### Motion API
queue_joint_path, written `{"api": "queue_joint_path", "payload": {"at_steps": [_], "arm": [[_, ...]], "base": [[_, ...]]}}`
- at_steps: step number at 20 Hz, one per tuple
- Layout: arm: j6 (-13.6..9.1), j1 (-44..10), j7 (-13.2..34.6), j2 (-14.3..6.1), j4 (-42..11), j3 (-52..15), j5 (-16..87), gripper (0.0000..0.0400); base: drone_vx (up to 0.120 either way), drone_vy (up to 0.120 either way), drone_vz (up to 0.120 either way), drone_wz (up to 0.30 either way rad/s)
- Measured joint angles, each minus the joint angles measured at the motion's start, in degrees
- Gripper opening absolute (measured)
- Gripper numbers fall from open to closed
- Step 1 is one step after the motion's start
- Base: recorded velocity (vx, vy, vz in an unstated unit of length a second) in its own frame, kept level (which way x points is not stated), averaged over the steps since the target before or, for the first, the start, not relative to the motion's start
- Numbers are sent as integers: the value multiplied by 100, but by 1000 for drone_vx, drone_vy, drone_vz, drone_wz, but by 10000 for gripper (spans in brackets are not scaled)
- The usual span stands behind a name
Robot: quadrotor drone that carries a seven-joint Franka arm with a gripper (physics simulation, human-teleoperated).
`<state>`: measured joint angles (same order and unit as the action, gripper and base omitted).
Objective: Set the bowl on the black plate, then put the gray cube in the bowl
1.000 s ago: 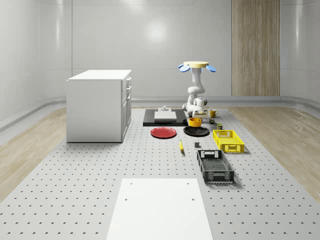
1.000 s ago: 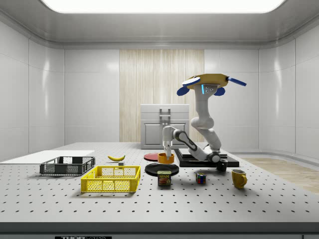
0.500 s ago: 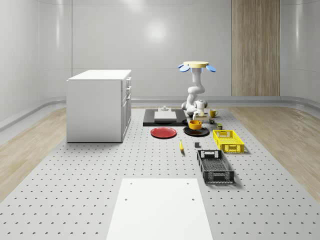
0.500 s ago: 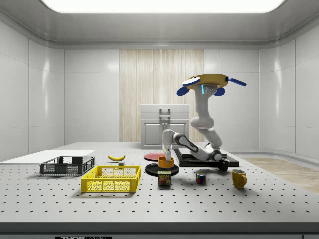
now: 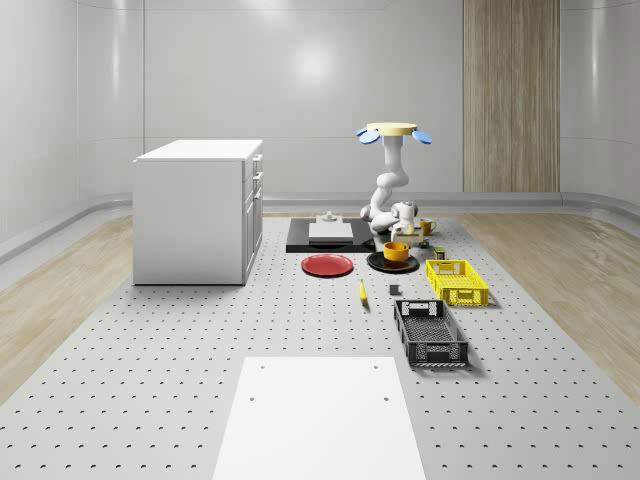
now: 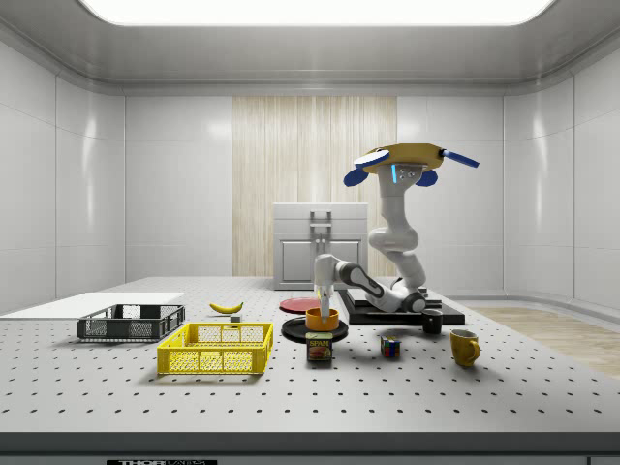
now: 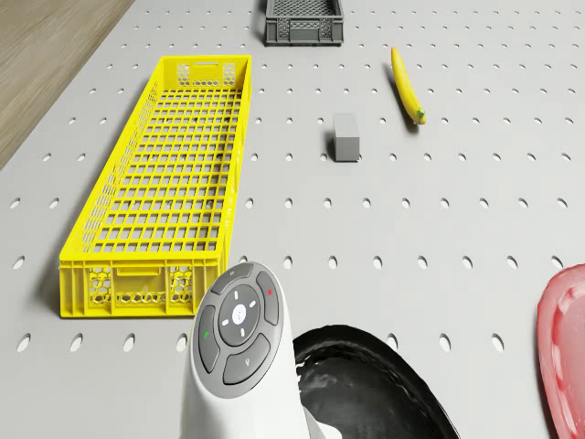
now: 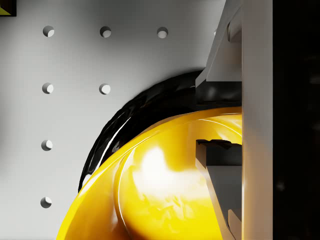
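Bowl (image 6: 323,319) sits on the black plate (image 6: 296,331), claw (image 6: 323,299) clamped on its rim – one finger (image 8: 220,175) inside, one outside. Drone (image 6: 407,160) hovers over the surface (image 5: 150,380) behind the plate. Step one looks nearly done; next move – let go, lift clear, reach for the gray cube (image 7: 345,137) beside the yellow crate (image 7: 174,183).

yellow bowl (image 8: 150,190), black plate (image 8: 135,115), gray cube (image 7: 345,137), yellow mesh crate (image 7: 174,183), red plate (image 7: 567,347), yellow banana (image 7: 406,84)
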<state>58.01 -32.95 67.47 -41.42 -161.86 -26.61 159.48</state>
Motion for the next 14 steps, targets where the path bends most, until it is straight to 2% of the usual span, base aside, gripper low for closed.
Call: {"api": "queue_joint_path", "payload": {"at_steps": [1,5,11,12,14], "arm": [[3,-136,365,2,13,-55,-51,105],[50,-206,127,-33,67,-316,-227,121],[242,-300,237,-202,150,-654,-499,115],[292,-329,252,-238,172,-691,-531,136],[373,-386,242,-298,208,-762,-597,240]], "base": [[0,0,0,0],[0,0,0,0],[0,0,0,0],[0,0,0,0],[0,0,0,0]]}}
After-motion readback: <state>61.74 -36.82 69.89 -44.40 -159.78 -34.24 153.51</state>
